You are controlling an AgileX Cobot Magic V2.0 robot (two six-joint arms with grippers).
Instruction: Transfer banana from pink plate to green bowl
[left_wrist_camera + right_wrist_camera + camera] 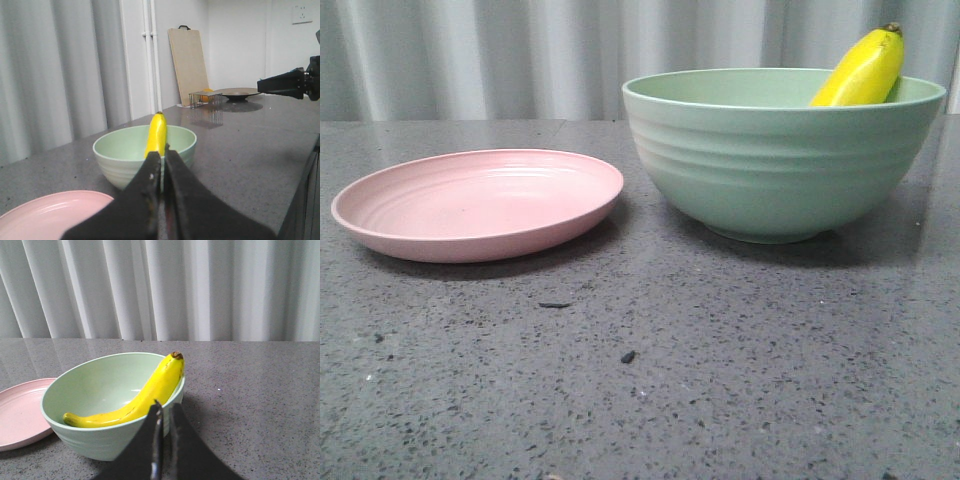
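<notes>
The yellow banana [865,70] lies in the green bowl [780,165], one end leaning on the rim and sticking above it at the right. The right wrist view shows the banana [145,397] curved along the inside of the bowl [95,440]. The pink plate [480,205] sits empty to the left of the bowl. My left gripper [162,155] is shut and empty, apart from the bowl [125,160], with the banana [156,134] beyond it. My right gripper [165,407] is shut and empty, well away from the bowl. No gripper shows in the front view.
Small dark crumbs [628,356] lie on the grey speckled table in front of the plate. In the left wrist view a wire rack [206,99], a dark dish [239,93] and a leaning board [189,65] stand far off; the right arm [290,82] shows at the edge.
</notes>
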